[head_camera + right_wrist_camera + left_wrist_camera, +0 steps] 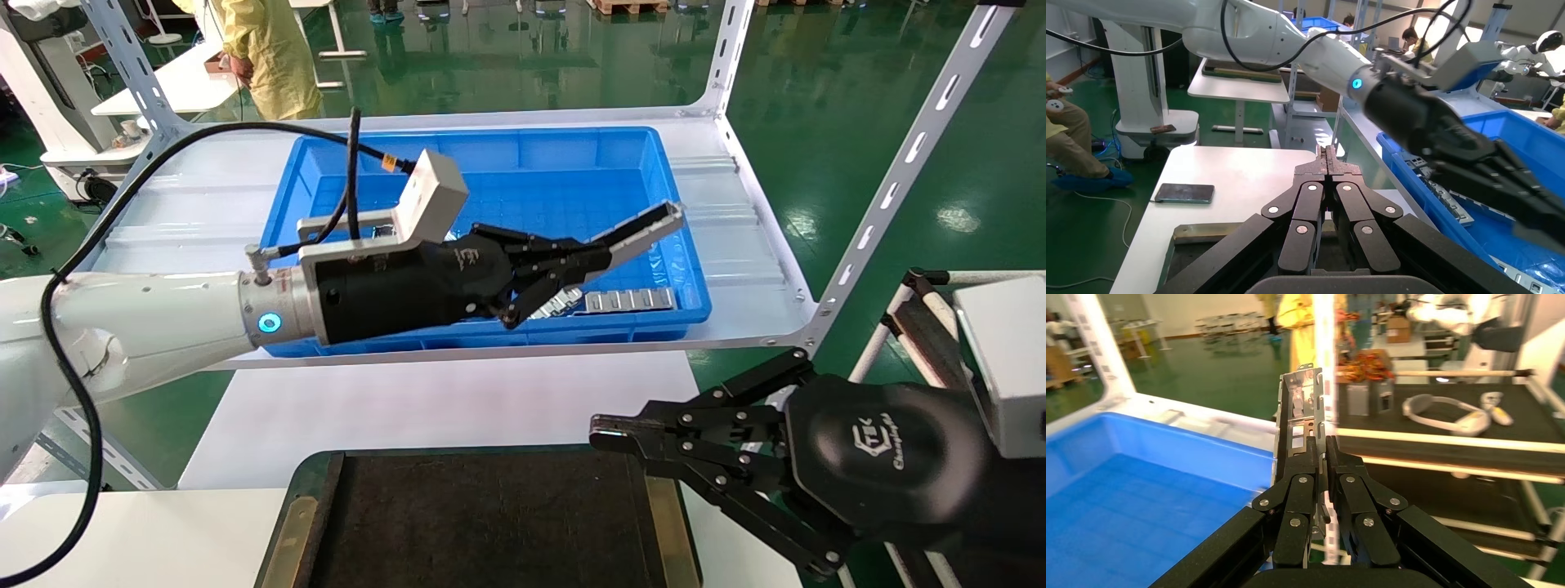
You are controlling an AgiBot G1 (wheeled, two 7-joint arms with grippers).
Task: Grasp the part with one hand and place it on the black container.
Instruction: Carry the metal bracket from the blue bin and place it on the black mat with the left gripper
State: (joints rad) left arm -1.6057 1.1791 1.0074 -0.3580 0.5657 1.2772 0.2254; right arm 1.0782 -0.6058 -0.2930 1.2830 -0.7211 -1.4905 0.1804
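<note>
Green factory floor stretches behind a white metal shelf point(458, 384) that carries the blue bin point(490, 175), and on my head feed I see a white worktop point(122, 531) below it with the black container point(482, 523) sitting at its near edge. I have the left tool point(601, 261) reaching out over the bin, clenched on the part point(650, 229). That part is lifted clear of the bin floor and slants upward and away from the fingers, its free end above the bin's right side. On my left wrist feed the part point(1300, 422) stands straight out from between the closed fingers point(1300, 496), and I can make out its rectangular openings and the blue bin point(1138, 490) below. Flat silver plates point(629, 300) lie on the bin floor near the front wall, just under the left tool. I have the right tool point(617, 433) parked low on the right, its tip over the far right corner of the black container, well apart from the part. On my right wrist feed its fingers point(1327, 168) are pressed together with nothing between them, and beyond them I see the left arm point(1413, 116) over the bin. A phone point(1184, 193) lies on a white table in that same feed
</note>
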